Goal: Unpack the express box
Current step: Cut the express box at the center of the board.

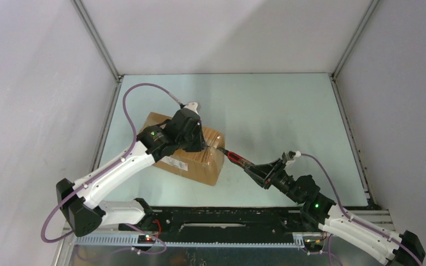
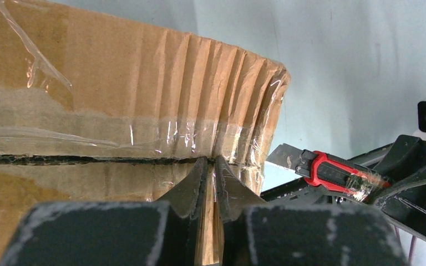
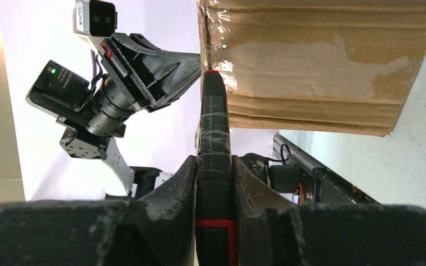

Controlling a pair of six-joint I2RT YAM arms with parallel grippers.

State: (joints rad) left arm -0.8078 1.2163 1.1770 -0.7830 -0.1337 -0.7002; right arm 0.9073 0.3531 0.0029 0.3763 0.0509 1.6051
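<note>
Express box (image 1: 191, 160): stiff corrugated card, probably light, tape (image 2: 144, 130) slick, 1 corner crumpled. Left gripper (image 2: 211, 169) pinches flap edge; right gripper (image 3: 213, 163) clamps the knife (image 3: 212, 111). Best hold: bare cardboard edges.

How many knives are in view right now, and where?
1. The red utility knife is clamped in the right gripper, its blade close beside the express box at its taped corner. Another could be hidden behind the box.
</note>
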